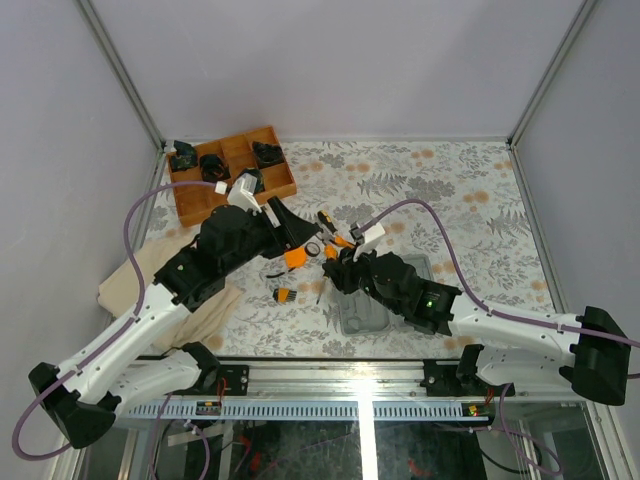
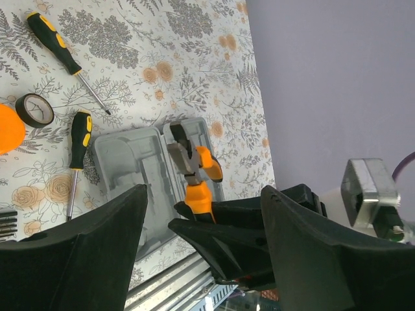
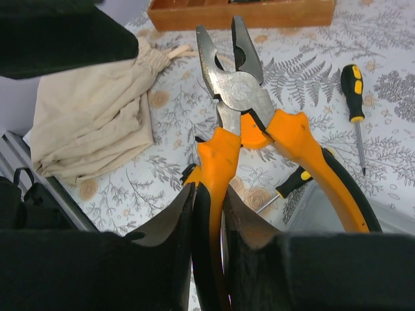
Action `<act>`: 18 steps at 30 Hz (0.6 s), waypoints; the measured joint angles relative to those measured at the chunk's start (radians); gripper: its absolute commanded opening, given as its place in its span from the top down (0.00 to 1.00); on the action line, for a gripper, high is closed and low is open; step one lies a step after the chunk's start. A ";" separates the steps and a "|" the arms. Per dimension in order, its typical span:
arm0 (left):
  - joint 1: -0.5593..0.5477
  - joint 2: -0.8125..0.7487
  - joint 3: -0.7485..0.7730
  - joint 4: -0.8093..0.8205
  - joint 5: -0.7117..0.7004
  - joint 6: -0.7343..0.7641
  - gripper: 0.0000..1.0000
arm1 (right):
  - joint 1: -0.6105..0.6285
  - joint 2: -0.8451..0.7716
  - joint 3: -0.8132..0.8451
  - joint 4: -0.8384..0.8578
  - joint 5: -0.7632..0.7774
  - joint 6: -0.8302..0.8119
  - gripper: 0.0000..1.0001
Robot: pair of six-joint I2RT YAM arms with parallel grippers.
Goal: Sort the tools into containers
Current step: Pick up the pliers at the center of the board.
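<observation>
Right jaws clamp one orange handle of the splayed pliers [image 3: 237, 92]; left jaws gape

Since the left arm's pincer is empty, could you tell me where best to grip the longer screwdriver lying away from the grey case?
Take the screwdriver by its thick black-and-yellow handle, from straight above, the left pincer closing across it. It lies flat with bare tabletop on both sides; the thin shaft would probably slip.
</observation>
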 measured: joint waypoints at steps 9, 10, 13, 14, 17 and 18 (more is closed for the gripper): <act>0.000 0.036 -0.010 0.015 0.014 -0.002 0.42 | 0.002 0.000 0.005 0.088 -0.022 -0.016 1.00; 0.000 0.041 -0.012 0.016 0.018 -0.002 0.44 | 0.002 0.000 0.005 0.098 -0.032 -0.016 1.00; 0.000 0.048 -0.023 0.024 0.021 -0.002 0.50 | 0.002 0.000 0.005 0.116 -0.058 -0.014 1.00; 0.000 0.050 -0.024 0.024 0.022 -0.002 0.53 | 0.002 0.000 0.005 0.119 -0.068 -0.014 1.00; 0.000 0.050 -0.030 0.030 0.022 -0.002 0.63 | 0.002 0.000 0.005 0.127 -0.103 -0.011 1.00; 0.000 0.050 -0.031 0.031 0.022 -0.001 0.67 | 0.003 0.000 0.005 0.129 -0.109 -0.010 1.00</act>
